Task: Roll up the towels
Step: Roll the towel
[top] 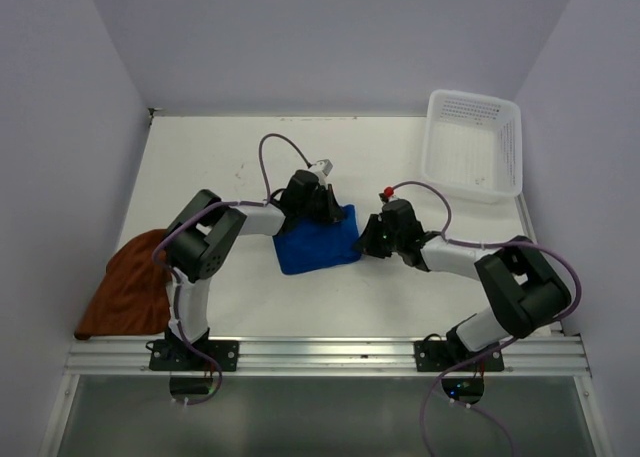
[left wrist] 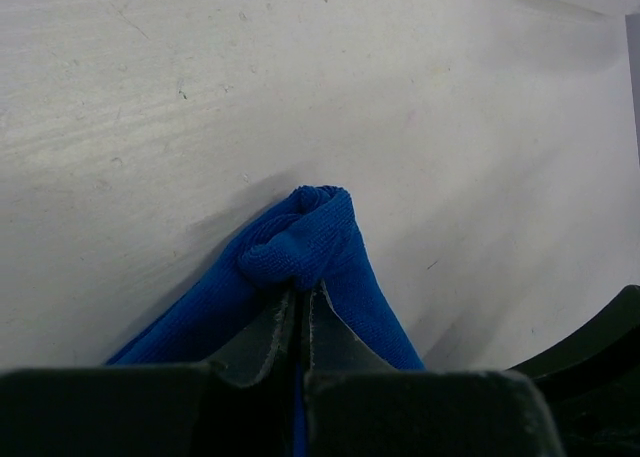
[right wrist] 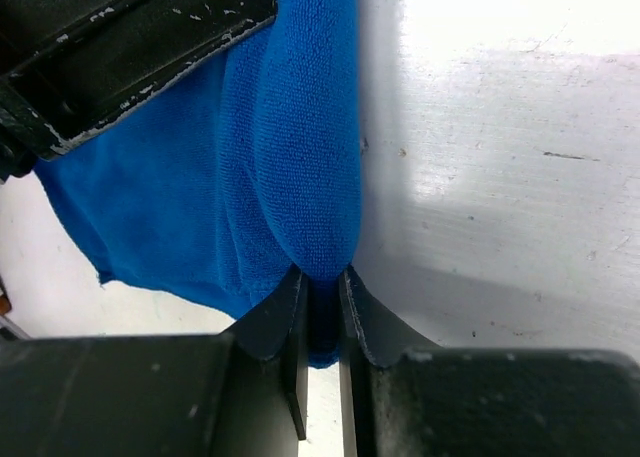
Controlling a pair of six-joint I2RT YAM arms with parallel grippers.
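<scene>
Mid-bench, between the two arms: blue towel (top: pixel 318 245) lies folded on the white bench (top: pixel 230 167), roughly square in the top view, with one corner pointing far-right. Left gripper (top: pixel 322 205) sits over the towel's far edge. Right gripper (top: pixel 366 239) is at its right edge. Both are on the same towel, near each other.

Left wrist view: jaws pressed almost together, pinching a bunched fold of blue cloth. The fabric humps into a small rolled lip just past the fingertips (left wrist: pixel 275 327). Cloth trails back on both sides under the fingers, with bare scuffed bench beyond.

Right wrist view: jaws pinching the towel's edge, the narrow gap between them filled with blue fabric. A rounded ridge of cloth runs away from the fingertips (right wrist: pixel 285 317) along the towel's border, with bare bench right beside it. The left gripper's black body shows upper left in this view, resting over the towel.

Rust-brown towel (top: pixel 135 282): crumpled in a heap at the near-left edge of the bench, against the left wall, partly hidden by the left arm's elbow. It's well apart from both grippers and from the blue towel.

White perforated basket (top: pixel 472 142): far-right corner of the bench, upright, well apart from both towels.
</scene>
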